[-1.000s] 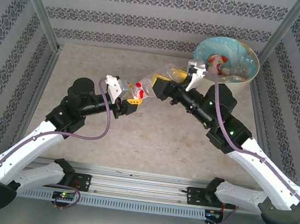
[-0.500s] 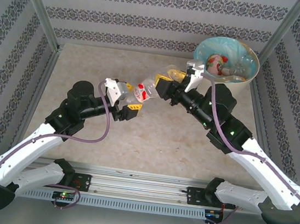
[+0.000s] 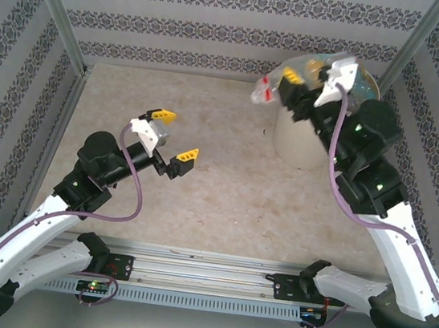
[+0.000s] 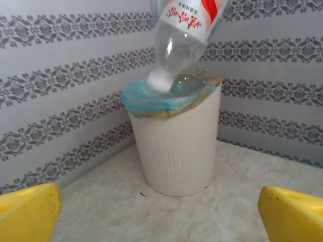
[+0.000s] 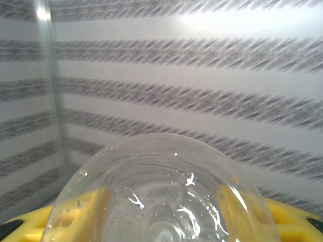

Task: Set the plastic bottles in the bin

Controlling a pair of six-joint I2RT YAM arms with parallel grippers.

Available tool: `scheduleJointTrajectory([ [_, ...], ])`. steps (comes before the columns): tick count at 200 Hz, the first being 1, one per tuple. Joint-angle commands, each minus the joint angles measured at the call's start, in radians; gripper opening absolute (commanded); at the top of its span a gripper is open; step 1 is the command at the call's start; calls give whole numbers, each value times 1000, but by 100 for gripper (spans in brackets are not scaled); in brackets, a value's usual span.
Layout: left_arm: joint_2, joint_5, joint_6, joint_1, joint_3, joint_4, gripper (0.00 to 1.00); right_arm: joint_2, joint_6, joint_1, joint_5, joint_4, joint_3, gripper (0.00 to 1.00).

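- The left gripper [image 3: 175, 135] hovers over the table, just left of its middle [image 3: 222, 205]. Its jaws are spread wide with nothing between them.
- The left wrist view shows its two yellow fingertips [image 4: 28, 214] at the bottom corners, far apart, with bare tabletop between them.
- One bin [image 3: 299, 146] stands upright on the table at the far right. From above, its cream wall shows below the right arm, which covers most of its opening.
- The left wrist view adds what the top view hides: the bin's ribbed wall and the turquoise liner [image 4: 146, 98] folded over its rim. What lies inside cannot be seen from either view.
- The right gripper [image 3: 288, 82] is raised beside the bin's far-left rim and is clamped on one plastic bottle [image 3: 265, 91].
- From above, the bottle is a clear blur with red marks, sticking out to the left of the bin.
- The left wrist view shows it sharply: a red-and-white label, and a white cap [image 4: 160, 80] pointing down in front of the liner rim. Whether the cap is over the opening cannot be told.
- The right wrist view shows the bottle's clear base pressed between yellow fingers [image 5: 252, 209], with a blurred patterned wall [image 5: 176, 75] beyond.
- Count: two grippers, one bottle, one bin.
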Motion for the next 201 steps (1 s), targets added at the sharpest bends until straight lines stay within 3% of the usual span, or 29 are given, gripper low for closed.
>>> scheduleJointTrajectory([
  [1, -12, -56, 22, -10, -8, 66, 100, 81, -202, -117, 16, 20, 84, 41],
  [35, -7, -61, 30, -10, -11, 64, 100, 241, -235, -325, -58, 49, 161, 42],
  [68, 2, -61, 37, -10, -7, 52, 100, 348, -281, -435, -78, 147, 127, 44],
  [86, 5, -58, 38, -10, -7, 50, 100, 392, -304, -485, -156, 226, 69, 45],
  [124, 7, -73, 39, -10, -22, 69, 100, 478, -360, -511, -194, 162, 45, 66],
  [158, 13, -78, 30, -10, -26, 79, 100, 394, -255, -511, -245, 175, -34, 91],
  [201, 36, -59, 25, -10, -17, 66, 100, 313, -113, -511, -310, 150, -30, 93],
])
